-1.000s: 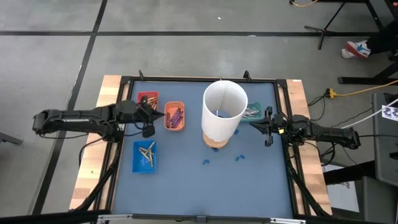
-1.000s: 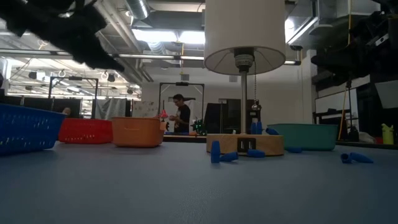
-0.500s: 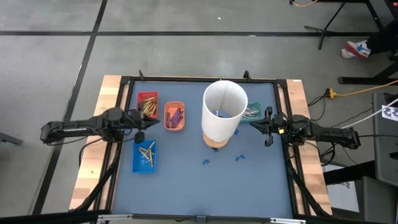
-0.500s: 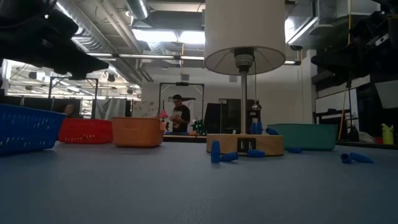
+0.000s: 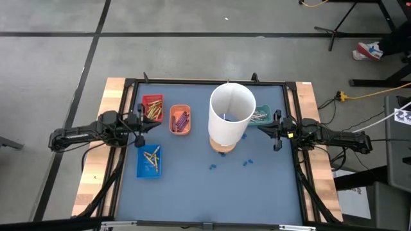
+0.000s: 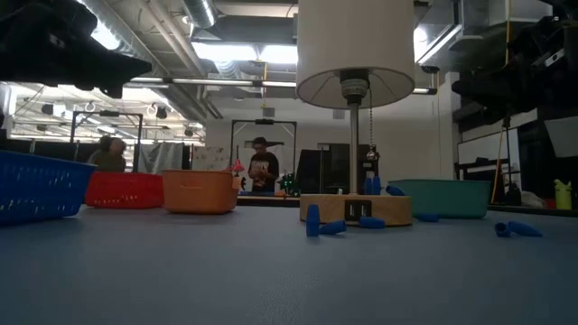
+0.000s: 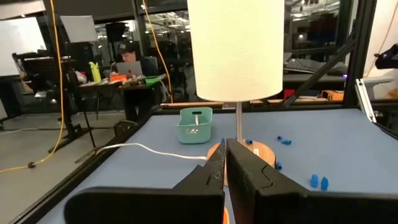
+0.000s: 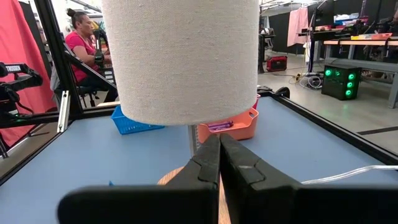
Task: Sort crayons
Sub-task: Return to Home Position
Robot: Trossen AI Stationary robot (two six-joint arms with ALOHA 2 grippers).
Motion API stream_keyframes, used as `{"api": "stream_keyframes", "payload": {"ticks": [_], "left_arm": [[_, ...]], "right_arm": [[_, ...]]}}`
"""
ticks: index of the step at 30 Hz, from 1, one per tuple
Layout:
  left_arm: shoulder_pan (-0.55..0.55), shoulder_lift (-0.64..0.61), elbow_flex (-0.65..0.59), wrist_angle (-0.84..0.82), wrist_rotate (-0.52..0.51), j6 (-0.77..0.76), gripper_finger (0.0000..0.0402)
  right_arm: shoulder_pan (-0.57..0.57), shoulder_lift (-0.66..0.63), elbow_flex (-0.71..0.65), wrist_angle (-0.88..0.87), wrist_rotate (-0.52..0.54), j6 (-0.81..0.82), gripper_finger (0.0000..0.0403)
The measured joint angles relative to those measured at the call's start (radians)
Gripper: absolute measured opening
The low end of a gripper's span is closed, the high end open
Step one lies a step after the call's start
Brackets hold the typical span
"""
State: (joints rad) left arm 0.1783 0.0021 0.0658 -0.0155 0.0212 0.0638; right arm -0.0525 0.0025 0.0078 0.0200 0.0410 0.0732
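left of the white-shaded lamp, beside the bins, the left gripper hung with its fingers pressed together on nothing. close on the lamp's right, the right gripper sat the same way, fingers together and empty.

the yellow crayons lay in the blue bin, left of the lamp and forward of it. violet crayons filled the orange bin just left of the shade. gold-brown crayons were in the red bin farther left, and grey crayons in the teal bin just right of the lamp. small blue pieces were scattered by the lamp's wooden base; what they were was unclear.

the sorting looked done. such crayons would likely be light, stiff and waxy, apt to roll or snap, so a gentle pinch across the middle seemed the best hold.
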Motion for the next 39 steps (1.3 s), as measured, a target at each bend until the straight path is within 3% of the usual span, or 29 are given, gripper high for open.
{"api": "stream_keyframes", "payload": {"ticks": [27, 31, 39], "left_arm": [[0.000, 0.000, -0.001, 0.018, 0.008, -0.029, 0.0000], [-0.001, 0.000, -0.031, 0.048, 0.048, -0.029, 0.0000], [0.000, 0.002, -0.059, 0.070, 0.021, -0.025, 0.0000]], "right_arm": [[0.000, 0.000, 0.000, 0.000, 0.000, 0.000, 0.0010], [0.000, 0.000, 0.000, 0.000, 0.000, 0.000, 0.0010], [0.000, 0.000, 0.000, 0.000, 0.000, 0.000, 0.0010]]}}
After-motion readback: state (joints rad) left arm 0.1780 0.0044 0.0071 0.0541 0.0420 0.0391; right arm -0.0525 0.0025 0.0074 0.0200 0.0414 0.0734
